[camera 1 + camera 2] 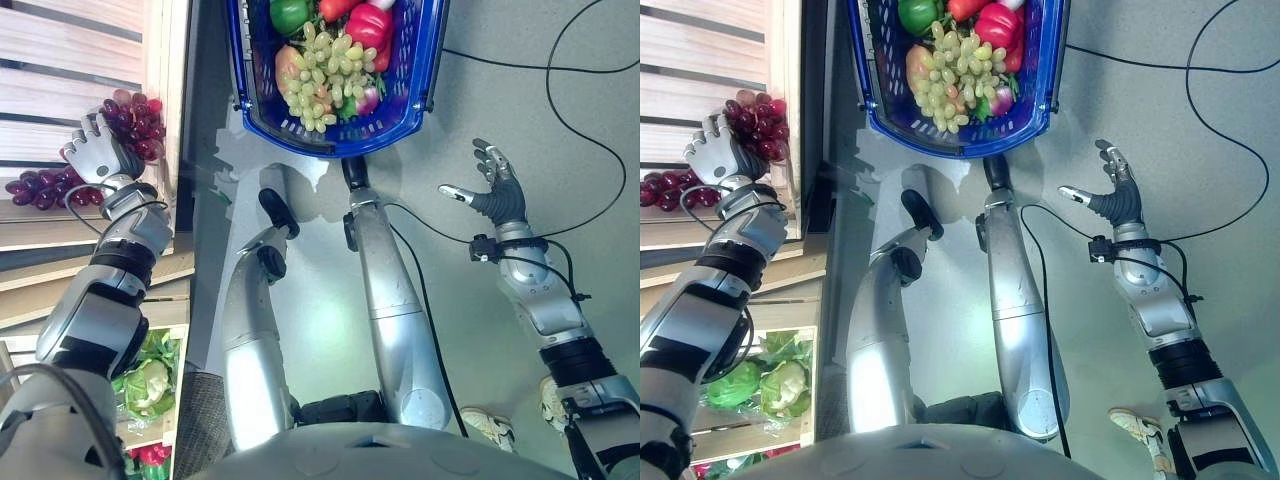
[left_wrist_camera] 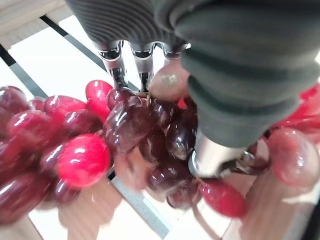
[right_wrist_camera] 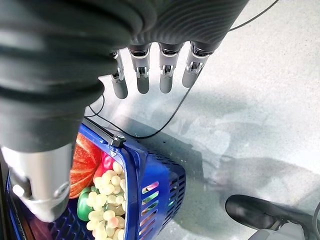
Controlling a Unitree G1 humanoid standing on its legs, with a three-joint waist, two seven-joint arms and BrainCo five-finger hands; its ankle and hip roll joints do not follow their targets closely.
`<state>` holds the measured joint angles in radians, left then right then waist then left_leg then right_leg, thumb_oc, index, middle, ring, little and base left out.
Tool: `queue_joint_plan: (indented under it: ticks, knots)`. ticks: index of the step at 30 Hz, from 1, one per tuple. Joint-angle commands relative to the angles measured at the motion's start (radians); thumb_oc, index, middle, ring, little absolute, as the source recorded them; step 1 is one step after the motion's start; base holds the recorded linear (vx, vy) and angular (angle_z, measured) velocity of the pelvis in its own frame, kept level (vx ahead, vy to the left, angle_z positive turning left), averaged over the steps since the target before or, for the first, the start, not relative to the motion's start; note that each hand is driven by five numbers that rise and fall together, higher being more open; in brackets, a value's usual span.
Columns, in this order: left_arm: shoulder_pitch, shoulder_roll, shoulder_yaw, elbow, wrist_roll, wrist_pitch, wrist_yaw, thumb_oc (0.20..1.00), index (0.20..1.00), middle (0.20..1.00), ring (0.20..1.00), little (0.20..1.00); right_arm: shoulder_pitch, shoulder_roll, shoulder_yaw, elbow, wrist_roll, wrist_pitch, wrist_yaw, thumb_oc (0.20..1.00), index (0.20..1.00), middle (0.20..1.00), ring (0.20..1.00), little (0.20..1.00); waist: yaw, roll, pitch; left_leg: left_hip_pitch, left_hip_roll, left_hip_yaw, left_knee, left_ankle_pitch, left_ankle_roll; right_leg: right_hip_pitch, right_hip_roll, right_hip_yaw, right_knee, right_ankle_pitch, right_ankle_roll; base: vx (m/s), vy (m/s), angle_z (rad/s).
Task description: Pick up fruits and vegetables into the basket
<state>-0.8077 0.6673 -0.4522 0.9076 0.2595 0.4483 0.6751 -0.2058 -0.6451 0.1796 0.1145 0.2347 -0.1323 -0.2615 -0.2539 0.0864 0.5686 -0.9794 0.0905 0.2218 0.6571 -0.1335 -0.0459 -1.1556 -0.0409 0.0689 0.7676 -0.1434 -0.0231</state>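
Lettuce [image 1: 150, 375] on the lower shelf, nearest. Left robot hand [image 1: 95, 150] on the slatted shelf [image 1: 60, 60], fingers and thumb against a bunch of red grapes [image 1: 135, 122]; right robot hand [image 1: 497, 185] over the floor, fingers spread, holding nothing. Farthest, blue basket [image 1: 420, 80] on the floor, holding green grapes [image 1: 325, 75], peppers [image 1: 370, 25] and other produce.

Glossy red grapes [image 1: 135, 120] lie on a wooden shelf [image 1: 60, 60]; blue basket [image 1: 420, 90] holds produce.
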Motion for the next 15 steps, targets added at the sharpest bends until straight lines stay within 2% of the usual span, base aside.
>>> queue_joint_plan:
  ticks: [1,5,8,11,12,15]
  knots:
    - [0.070,-0.052,0.033,0.060,-0.171,-0.167,0.008,0.200,0.200,0.200,0.200,0.200,0.028,0.024,0.035,-0.033,-0.025,-0.041,-0.030,1.000,1.000,1.000,1.000,1.000,-0.010,-0.030,-0.049,-0.010,-0.048,0.024,-0.034,-0.031,0.040,0.007,0.047,-0.065,0.008,-0.048,0.041,0.00,0.000,0.00]
    - [0.116,-0.083,0.134,-0.005,-0.322,-0.349,0.038,0.200,0.200,0.200,0.200,0.200,0.039,0.033,0.039,-0.056,-0.078,-0.032,-0.042,1.000,1.000,1.000,1.000,1.000,0.003,-0.029,-0.049,0.010,-0.052,0.016,-0.042,-0.033,0.042,0.031,0.046,-0.069,0.003,-0.054,0.041,-0.01,-0.008,0.02]
    - [0.148,-0.095,0.171,-0.047,-0.363,-0.434,0.047,0.200,0.200,0.200,0.200,0.200,0.046,0.039,0.032,-0.070,-0.092,-0.026,-0.039,1.000,1.000,1.000,1.000,1.000,0.009,-0.027,-0.049,0.031,-0.056,0.013,-0.049,-0.034,0.041,0.054,0.044,-0.072,-0.005,-0.056,0.040,-0.02,-0.003,0.07]
    - [0.196,-0.120,0.228,-0.128,-0.474,-0.561,0.028,0.200,0.200,0.200,0.200,0.200,0.061,0.048,0.026,-0.099,-0.117,-0.011,-0.026,1.000,1.000,1.000,1.000,1.000,0.020,-0.026,-0.049,0.071,-0.061,0.010,-0.060,-0.036,0.044,0.095,0.045,-0.077,-0.016,-0.059,0.040,-0.02,-0.003,0.05]
    - [0.205,-0.124,0.236,-0.140,-0.484,-0.572,0.023,0.200,0.200,0.200,0.200,0.200,0.064,0.050,0.025,-0.103,-0.122,-0.006,-0.022,1.000,1.000,1.000,1.000,1.000,0.022,-0.026,-0.049,0.080,-0.062,0.008,-0.061,-0.038,0.045,0.105,0.046,-0.078,-0.018,-0.060,0.040,-0.01,-0.006,0.06]
    - [0.249,-0.150,0.278,-0.207,-0.589,-0.691,-0.034,0.200,0.200,0.200,0.200,0.200,0.071,0.062,0.023,-0.119,-0.152,0.020,-0.006,1.000,1.000,1.000,1.000,1.000,0.032,-0.028,-0.049,0.118,-0.067,0.005,-0.068,-0.042,0.049,0.146,0.047,-0.084,-0.028,-0.064,0.039,-0.01,-0.011,0.08]
